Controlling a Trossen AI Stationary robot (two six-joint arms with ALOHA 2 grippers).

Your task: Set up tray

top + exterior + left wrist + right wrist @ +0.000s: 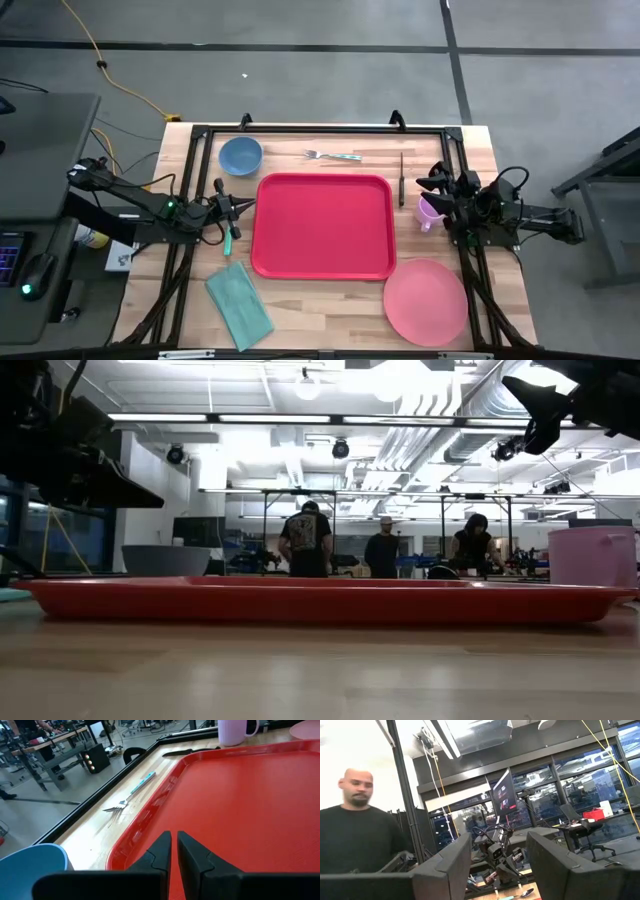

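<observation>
Risk: left gripper (173, 851), fingers nearly pressed together, empty, well above tray (322, 225) rim, could snag it if lowered. Right gripper (499, 865) spread, raised near mug (429, 212); could topple it.

One red tray (322, 226). One pink plate (425, 301). One blue bowl (240, 155). One pink mug (430, 211). One fork (332, 155). One dark knife (402, 177). One teal napkin (239, 305). One teal-handled utensil (227, 241), perhaps spoon. Two robot arms. Three people in background (382, 547).
</observation>
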